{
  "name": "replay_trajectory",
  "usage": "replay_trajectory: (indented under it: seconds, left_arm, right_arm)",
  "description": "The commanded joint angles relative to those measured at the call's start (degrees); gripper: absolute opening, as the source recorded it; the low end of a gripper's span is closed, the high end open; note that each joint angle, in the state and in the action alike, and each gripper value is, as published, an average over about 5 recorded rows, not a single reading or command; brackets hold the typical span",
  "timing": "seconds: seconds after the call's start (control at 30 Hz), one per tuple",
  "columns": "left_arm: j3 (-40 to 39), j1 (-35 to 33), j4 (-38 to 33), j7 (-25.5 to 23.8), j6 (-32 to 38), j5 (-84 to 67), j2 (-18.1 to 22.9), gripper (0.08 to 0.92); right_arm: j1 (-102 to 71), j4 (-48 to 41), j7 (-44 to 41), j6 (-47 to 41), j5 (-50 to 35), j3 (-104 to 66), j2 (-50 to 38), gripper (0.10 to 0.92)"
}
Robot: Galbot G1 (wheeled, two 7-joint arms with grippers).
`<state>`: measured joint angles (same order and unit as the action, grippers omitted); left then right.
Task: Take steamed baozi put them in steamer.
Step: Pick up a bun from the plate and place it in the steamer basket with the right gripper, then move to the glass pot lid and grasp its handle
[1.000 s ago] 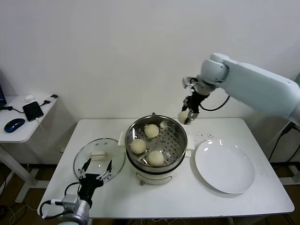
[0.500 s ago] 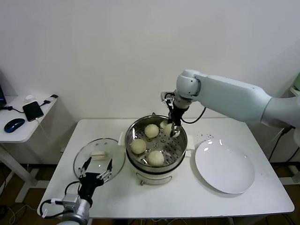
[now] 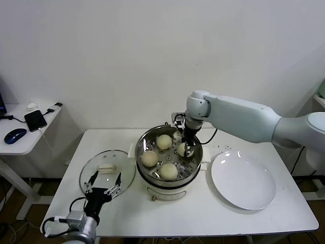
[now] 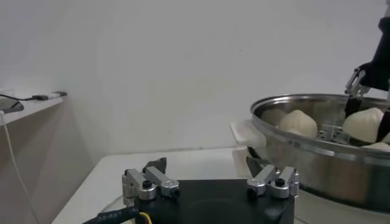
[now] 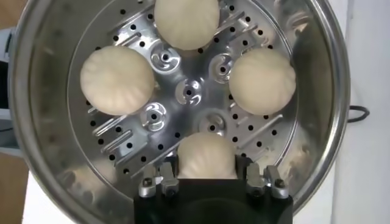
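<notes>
The steamer (image 3: 138, 152) stands mid-table, a shiny pot with a perforated tray (image 5: 189, 91). Three baozi lie on the tray (image 3: 164, 141) (image 3: 149, 158) (image 3: 168, 171); the right wrist view shows them too (image 5: 186, 21) (image 5: 117, 72) (image 5: 262, 73). My right gripper (image 3: 186, 148) reaches down into the pot at its back right and is shut on the fourth baozi (image 5: 206, 156), held just above or on the tray. My left gripper (image 3: 104, 190) is open and empty at the table's front left, by the glass lid. From the left wrist view the steamer (image 4: 317, 122) stands ahead to one side.
A round glass lid (image 3: 107, 169) lies left of the steamer. A flat white plate (image 3: 244, 179) lies to its right. A side table at far left holds a phone (image 3: 35, 120) and a mouse (image 3: 15, 135). A wall stands close behind.
My right gripper has carried the fourth baozi from above the table's back right, leftward and down into the steamer. The left arm has not moved.
</notes>
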<state>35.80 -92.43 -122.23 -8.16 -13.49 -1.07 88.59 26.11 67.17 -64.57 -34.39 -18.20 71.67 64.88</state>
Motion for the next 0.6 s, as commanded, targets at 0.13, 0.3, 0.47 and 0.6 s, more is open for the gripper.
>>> replay_trajectory:
  seconds: [0.13,0.3,0.47,0.6]
  left_arm:
    - [-0.13,-0.16,-0.04,0.02,-0.01,0.07,0.25,0.823]
    - [-0.1,-0.39,-0.24,0.03,0.04,0.26,0.44,0.823]
    - [-0.02,-0.76,-0.8,-0.07,0.05,0.25,0.73,0.823]
    - [0.17,-0.39,-0.13,-0.25,1.15,-1.29,0.8,0.823]
  right_arm:
    - [-1.86,0.42,1.05,-0.47,1.16,-1.24,0.04,0.696]
    - [-1.26,1.75,1.36,-0.48,1.04,-2.43,-1.37,0.807]
    - [1.16,6.09,0.51,-0.51,0.1,-6.55,-6.73,0.822]
    - [1.2,11.57,2.37,-1.99,-1.27,-14.08,-12.56,0.823]
